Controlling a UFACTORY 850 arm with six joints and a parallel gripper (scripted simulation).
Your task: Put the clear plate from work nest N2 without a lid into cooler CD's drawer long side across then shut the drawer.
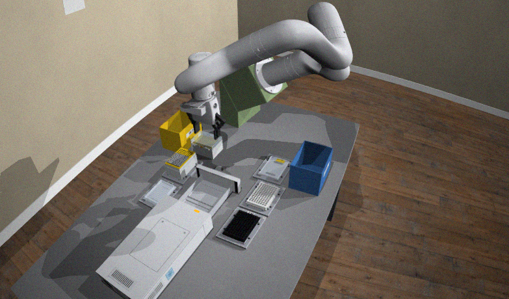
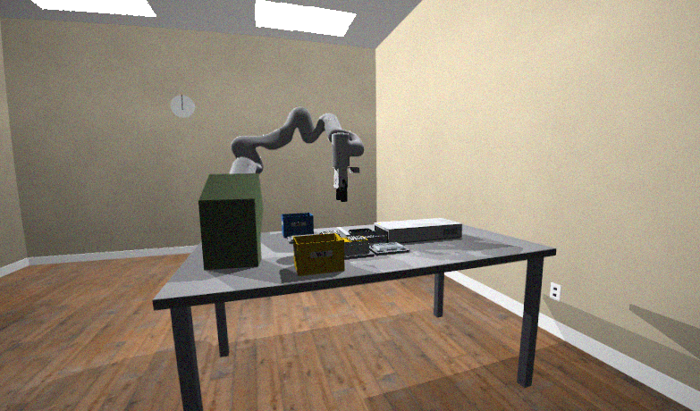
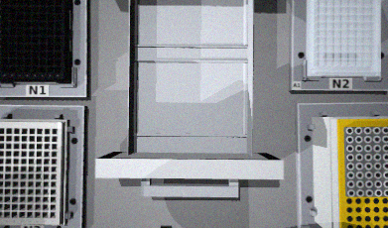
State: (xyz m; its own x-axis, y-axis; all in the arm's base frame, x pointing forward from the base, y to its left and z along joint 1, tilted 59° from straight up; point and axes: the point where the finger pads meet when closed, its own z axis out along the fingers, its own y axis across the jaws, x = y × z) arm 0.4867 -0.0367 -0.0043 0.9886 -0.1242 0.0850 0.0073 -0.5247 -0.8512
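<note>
The clear plate (image 1: 159, 191) (image 3: 343, 37) lies without a lid in the work nest N2 (image 3: 339, 83), left of the cooler's drawer in the top view. The white cooler CD (image 1: 156, 245) (image 2: 418, 230) has its drawer (image 1: 206, 195) (image 3: 190, 99) pulled out and empty, with the drawer front (image 1: 219, 177) (image 3: 190, 169) facing the arm. An orange lamp (image 1: 197, 210) shows on the cooler's top. My gripper (image 1: 206, 130) (image 2: 341, 195) is open and empty. It hangs high over the bench beyond the drawer front, pointing straight down. Its fingers do not show in the wrist view.
A black plate (image 1: 241, 225) (image 3: 35, 40) lies in N1 and a white grid plate (image 1: 263, 195) (image 3: 28, 169) beside it. A lidded plate (image 1: 273, 167), a blue bin (image 1: 310, 167), a yellow bin (image 1: 176, 130) (image 2: 319, 252), two tip boxes (image 1: 180, 161) (image 1: 208, 144) and a green block (image 1: 241, 96) stand around.
</note>
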